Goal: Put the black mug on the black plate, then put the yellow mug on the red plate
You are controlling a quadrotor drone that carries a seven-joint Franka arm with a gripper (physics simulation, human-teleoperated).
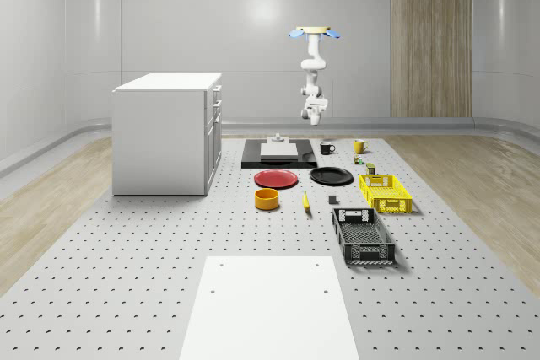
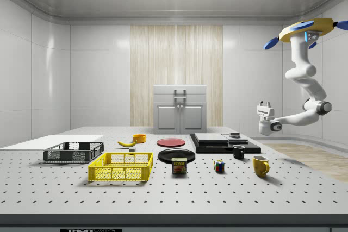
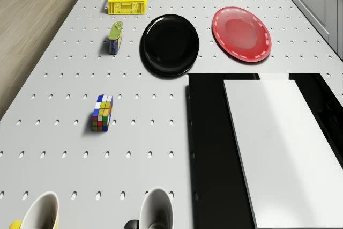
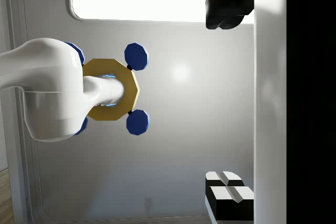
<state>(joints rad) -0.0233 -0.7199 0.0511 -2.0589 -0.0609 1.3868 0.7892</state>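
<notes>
The black mug (image 1: 326, 147) (image 2: 238, 152) (image 3: 155, 215) stands upright on the table beside the black slab, and the yellow mug (image 1: 359, 146) (image 2: 260, 165) (image 3: 40, 213) stands a short way from it. The black plate (image 1: 331, 176) (image 2: 176, 155) (image 3: 170, 44) and the red plate (image 1: 277, 179) (image 2: 171, 142) (image 3: 241, 34) lie side by side, both bare. The drone (image 1: 314, 33) (image 2: 307, 28) (image 4: 107, 90) hovers high over the table's far end. My gripper (image 1: 314, 111) (image 2: 265, 107) (image 4: 229, 103) hangs well above the mugs, pointing up, open and holding nothing.
A black slab (image 1: 279, 158) (image 3: 214, 148) carries a white block (image 3: 278, 143). Near the plates are a Rubik's cube (image 3: 102, 113), a can (image 3: 115, 37), a yellow basket (image 1: 386, 192), a black basket (image 1: 363, 235), a yellow bowl (image 1: 267, 199) and a banana (image 1: 305, 201). A white cabinet (image 1: 169, 132) stands at the whole-scene view's left.
</notes>
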